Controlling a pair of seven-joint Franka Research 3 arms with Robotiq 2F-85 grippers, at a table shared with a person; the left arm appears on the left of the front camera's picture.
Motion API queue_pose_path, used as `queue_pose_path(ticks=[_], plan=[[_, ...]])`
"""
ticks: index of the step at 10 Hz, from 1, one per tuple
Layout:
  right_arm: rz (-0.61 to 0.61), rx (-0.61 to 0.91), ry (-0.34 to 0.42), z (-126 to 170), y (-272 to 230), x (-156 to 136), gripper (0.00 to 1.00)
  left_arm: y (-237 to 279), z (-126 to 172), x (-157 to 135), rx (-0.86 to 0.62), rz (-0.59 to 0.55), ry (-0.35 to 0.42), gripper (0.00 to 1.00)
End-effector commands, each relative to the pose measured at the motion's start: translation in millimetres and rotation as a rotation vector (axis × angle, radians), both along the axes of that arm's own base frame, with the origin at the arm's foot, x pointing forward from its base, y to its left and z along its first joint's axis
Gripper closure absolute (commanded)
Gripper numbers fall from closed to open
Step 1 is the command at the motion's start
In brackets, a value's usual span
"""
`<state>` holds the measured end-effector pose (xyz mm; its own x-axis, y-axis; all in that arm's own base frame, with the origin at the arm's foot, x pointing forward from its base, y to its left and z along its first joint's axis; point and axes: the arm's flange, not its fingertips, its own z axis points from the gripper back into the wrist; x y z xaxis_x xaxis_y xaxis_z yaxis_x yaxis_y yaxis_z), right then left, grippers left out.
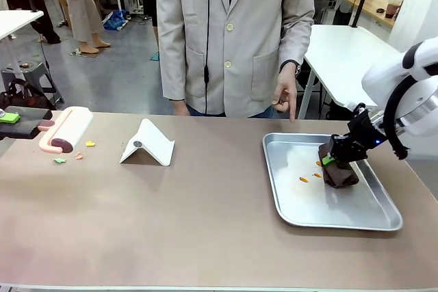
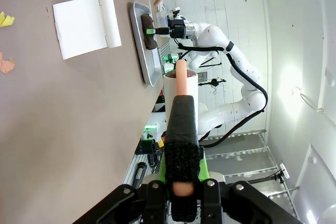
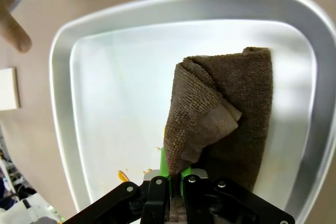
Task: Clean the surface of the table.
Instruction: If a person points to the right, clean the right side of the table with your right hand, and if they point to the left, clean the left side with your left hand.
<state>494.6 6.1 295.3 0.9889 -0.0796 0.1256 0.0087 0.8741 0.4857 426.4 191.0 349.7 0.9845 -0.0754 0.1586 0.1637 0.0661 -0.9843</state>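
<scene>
Right gripper (image 1: 330, 160) is clamping brown cloth (image 1: 342, 174) inside silver metal tray (image 1: 294, 158) at right edge of taupe-brown table (image 1: 205, 230); left gripper (image 1: 41, 126) is pinching pink-handled white lint roller (image 1: 72, 126) at left edge (3 coloured scraps (image 1: 79, 156) lying nearby).

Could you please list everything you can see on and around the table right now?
table: one, taupe-brown, under everything
tray: one, silver, table's right side
cloth: one, brown, in the tray
crumbs: few, orange, in the tray beside the cloth
lint roller: one, pink and white, at the table's left end
paper scraps: three, yellow, green, pink, by the lint roller
folded card: one, white, left of centre
person's hand: one, pointing down behind the tray
left gripper: black, shut on the lint roller
right gripper: black, shut on the cloth
</scene>
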Motion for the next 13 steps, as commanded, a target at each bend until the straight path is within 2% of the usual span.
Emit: queue_pose_path(ticks=[1,7,10,13], plan=[[0.022,0.091,0.015,-12.9,19.6,4.3,1.00,-0.1,3.4,-1.6,-0.005,-0.004,-0.008,1.00],[0.119,0.223,-0.004,-12.6,69.0,-6.4,1.00,-0.1,3.4,-1.6,-0.005,-0.004,-0.008,1.00],[0.179,0.236,-0.024,-7.1,95.7,-16.6,1.00,-0.1,3.4,-1.6,-0.005,-0.004,-0.008,1.00],[0.220,0.218,-0.011,-9.3,110.9,-20.1,1.00,-0.1,3.4,-1.6,-0.005,-0.004,-0.008,1.00]])
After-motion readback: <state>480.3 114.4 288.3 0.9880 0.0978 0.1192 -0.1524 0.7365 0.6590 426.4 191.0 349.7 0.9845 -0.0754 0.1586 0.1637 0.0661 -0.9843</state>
